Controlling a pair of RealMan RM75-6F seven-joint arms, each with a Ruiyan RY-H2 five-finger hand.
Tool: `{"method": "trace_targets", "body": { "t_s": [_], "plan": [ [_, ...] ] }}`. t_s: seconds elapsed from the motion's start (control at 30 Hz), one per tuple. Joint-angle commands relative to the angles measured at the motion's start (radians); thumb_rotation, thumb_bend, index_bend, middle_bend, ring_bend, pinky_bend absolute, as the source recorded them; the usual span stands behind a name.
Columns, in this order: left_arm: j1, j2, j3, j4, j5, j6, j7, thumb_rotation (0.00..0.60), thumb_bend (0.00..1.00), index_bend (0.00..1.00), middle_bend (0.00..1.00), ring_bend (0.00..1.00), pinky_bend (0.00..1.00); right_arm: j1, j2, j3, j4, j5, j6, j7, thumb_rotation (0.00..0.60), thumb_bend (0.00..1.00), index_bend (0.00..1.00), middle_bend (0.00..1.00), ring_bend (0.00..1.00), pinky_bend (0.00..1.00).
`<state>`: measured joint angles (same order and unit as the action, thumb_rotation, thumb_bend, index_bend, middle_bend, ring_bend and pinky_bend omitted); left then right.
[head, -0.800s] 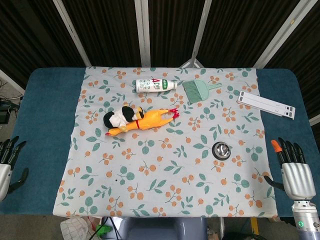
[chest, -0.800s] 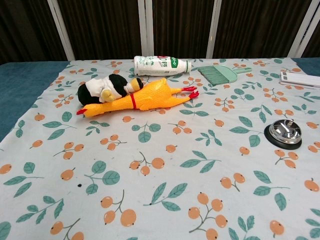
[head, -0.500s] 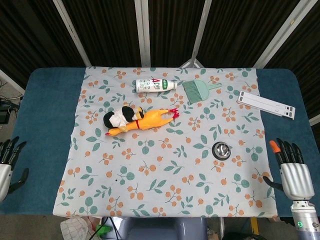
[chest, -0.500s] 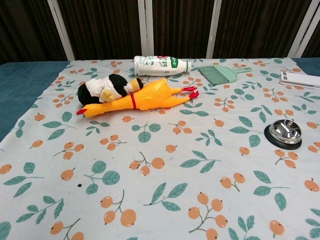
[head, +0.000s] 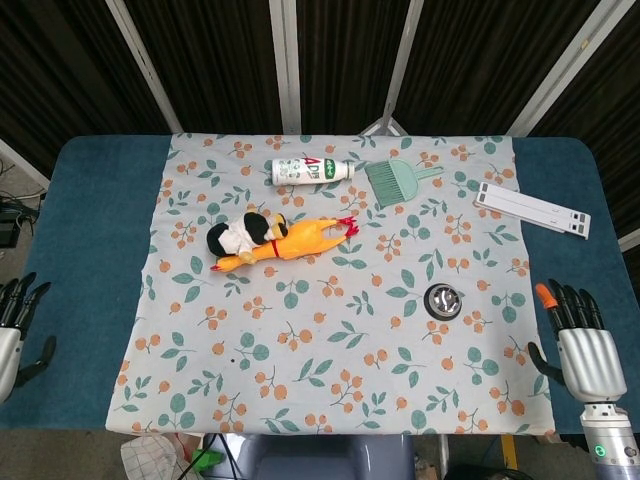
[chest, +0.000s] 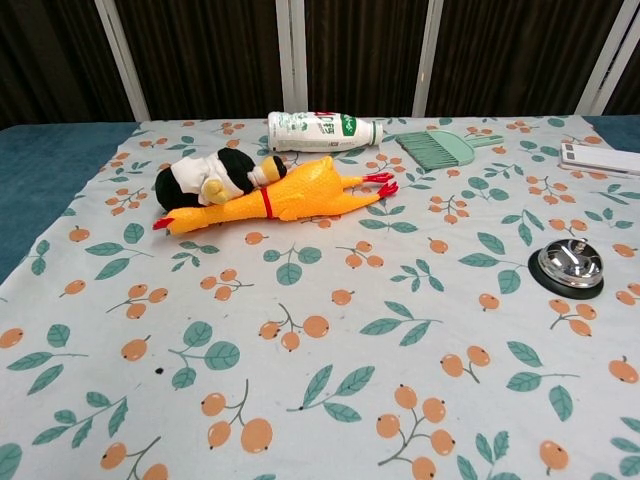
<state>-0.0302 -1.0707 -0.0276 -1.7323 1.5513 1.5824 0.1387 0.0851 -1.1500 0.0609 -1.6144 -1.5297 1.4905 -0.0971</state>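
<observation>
Overhead, a blue table carried a floral cloth, with dark slatted panels and pale posts behind it. At the lower right of the frame the right hand hovered, fingers spread and holding nothing, near a silver bell on the cloth. At the lower left edge the left hand also lay released, well apart from everything. Toward the upper middle lay a rubber chicken touching a plush toy, a bottle, a green brush and a white bar.

Lab bench; dark curtain backdrop
</observation>
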Motion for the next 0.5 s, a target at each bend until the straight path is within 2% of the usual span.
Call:
{"method": "trace_targets", "body": {
  "t_s": [0.03,0.13,0.33,0.5],
  "plan": [
    [0.002,-0.001,0.0,-0.003,-0.002,0.001,0.003,0.6,0.58,0.11,0.0,0.0,0.0,0.002,0.005,-0.005,-0.003,-0.005,-0.008,-0.002,0.6,0.85,0.08,0.0,0.02,0.0],
    [0.001,-0.002,-0.002,-0.004,-0.008,-0.003,0.004,0.6,0.58,0.11,0.0,0.0,0.0,0.007,0.007,-0.008,-0.001,-0.016,-0.01,-0.004,0.6,0.99,0.08,0.0,0.02,0.0],
    [-0.001,-0.005,-0.005,-0.006,-0.015,-0.008,0.007,0.6,0.58,0.11,0.0,0.0,0.0,0.025,0.006,-0.038,0.011,-0.076,-0.035,-0.021,0.6,1.0,0.08,0.0,0.02,0.0],
    [0.0,-0.005,-0.007,-0.009,-0.022,-0.009,0.002,0.6,0.57,0.11,0.0,0.0,0.0,0.048,-0.023,-0.054,0.015,-0.102,-0.076,-0.042,0.6,1.0,0.04,0.0,0.02,0.0]
  ]
}}
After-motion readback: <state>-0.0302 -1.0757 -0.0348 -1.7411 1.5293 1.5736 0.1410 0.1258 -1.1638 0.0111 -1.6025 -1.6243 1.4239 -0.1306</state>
